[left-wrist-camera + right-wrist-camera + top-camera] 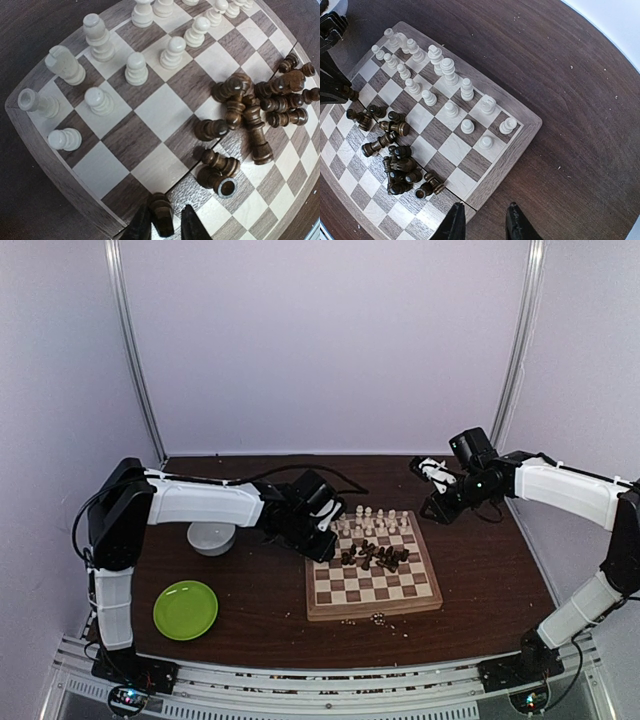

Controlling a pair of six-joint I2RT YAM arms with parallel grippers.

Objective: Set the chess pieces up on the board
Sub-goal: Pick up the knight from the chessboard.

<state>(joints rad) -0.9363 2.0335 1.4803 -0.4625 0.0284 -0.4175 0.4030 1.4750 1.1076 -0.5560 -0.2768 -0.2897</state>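
Dark chessman (161,212) inside closing left gripper (164,222), long axis along jaws; right gripper (485,209) released.

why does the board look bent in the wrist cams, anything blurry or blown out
Left wrist: wide-lens distortion bows the chessboard frame; the left gripper at the bottom is dark and soft. Right wrist: same bowing, and the top right corner is blown out white. Top external: the table's front edge looks bowed, and the chess pieces are too small to resolve.
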